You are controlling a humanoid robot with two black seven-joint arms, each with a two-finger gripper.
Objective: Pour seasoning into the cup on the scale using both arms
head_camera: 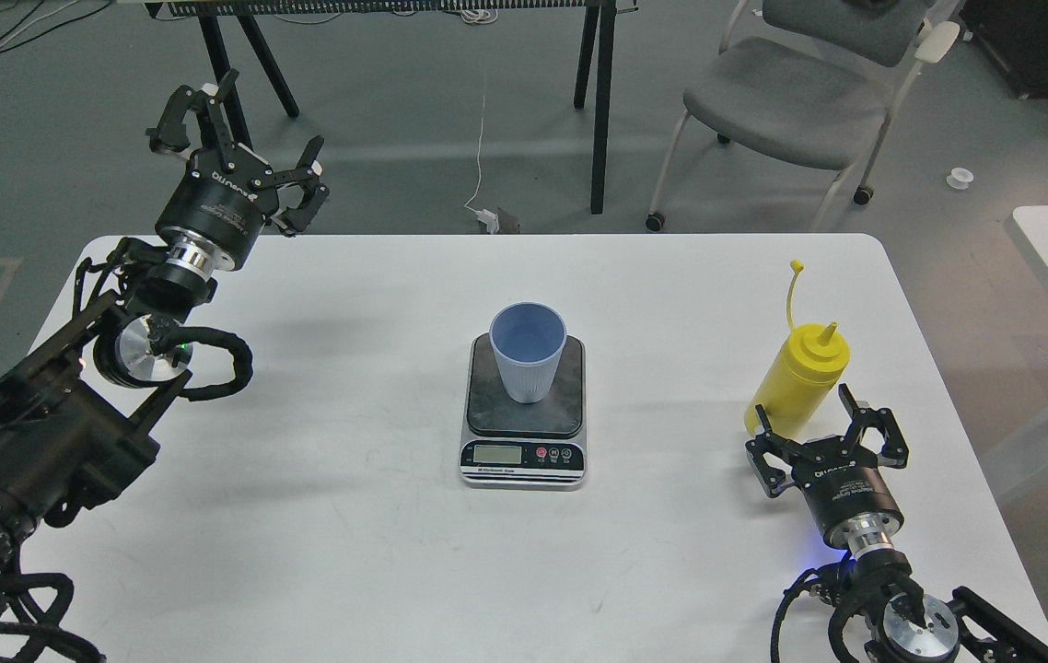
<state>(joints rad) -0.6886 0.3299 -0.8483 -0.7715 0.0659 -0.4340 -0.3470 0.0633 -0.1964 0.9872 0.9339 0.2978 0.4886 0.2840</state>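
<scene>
The right gripper [824,433] stands with its jaws apart, holding nothing, low over the table [321,516] near its right edge. Just ahead of those jaws, its base sitting between the spread fingertips or a touch beyond them (I cannot tell which), stands the yellow seasoning bottle [800,378], upright, its cone nozzle on top and its thin cap strap rising above it.

The left gripper [243,147] is raised over the far left corner of the table, jaws also apart and empty.

Well to the left of the right jaws, and well to the right of the left jaws and nearer than them, the scale [524,419] lies at the table's middle. The light blue cup [529,354] stands upright on its dark platform, at about the platform's middle, open mouth up.
</scene>
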